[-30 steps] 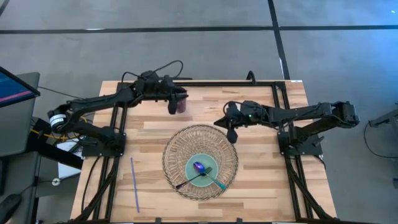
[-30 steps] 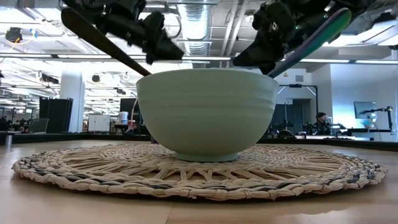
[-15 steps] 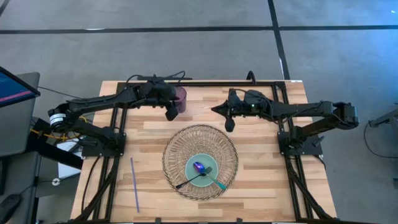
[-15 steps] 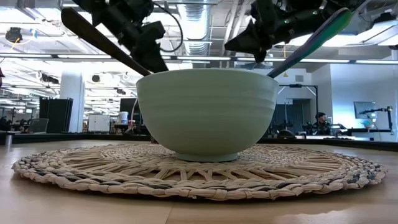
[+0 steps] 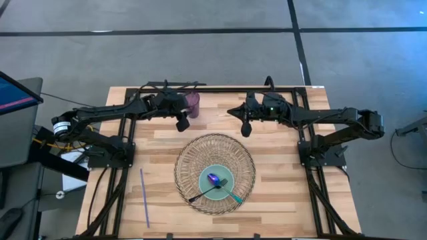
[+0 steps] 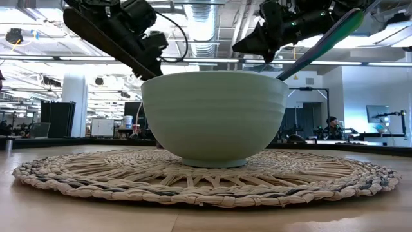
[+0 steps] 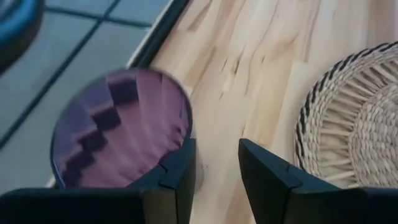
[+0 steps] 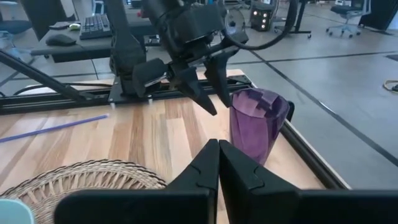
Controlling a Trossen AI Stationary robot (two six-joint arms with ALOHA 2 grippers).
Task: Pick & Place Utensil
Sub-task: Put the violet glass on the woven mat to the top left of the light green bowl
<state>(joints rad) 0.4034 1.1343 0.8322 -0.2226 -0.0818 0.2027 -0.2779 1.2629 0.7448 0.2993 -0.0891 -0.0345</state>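
A pale green bowl [image 5: 203, 180] [image 6: 212, 113] stands on a round woven mat [image 5: 190, 157]. In it lie a fork [image 5: 213, 179] with a dark handle and a teal-handled spoon [image 5: 233, 197], both leaning on the rim. A purple cup [image 5: 193, 103] [image 8: 256, 121] stands upright near the table's far edge. My left gripper [image 5: 181, 122] [image 7: 217, 149] is open right beside the cup, which is outside its fingers. My right gripper [image 5: 245, 128] [image 8: 218, 146] is shut and empty, beyond the mat's far side. My left gripper has the outer side of one finger [image 7: 180, 171] right at the purple cup's wall [image 7: 168, 134]. I cannot tell whether it touches. The cup stands upright on the table.
A thin purple straw [image 5: 143, 198] lies on the wood near the table's left near corner. A black frame rail [image 5: 233, 89] runs along the far edge just behind the cup. Bare wood lies between the two grippers and right of the mat.
My right gripper has drawn back from the mat's far rim toward the table's far edge, staying shut. My left arm has swung a little at the cup, with its gripper staying next to it. The bowl and the utensils have kept still.
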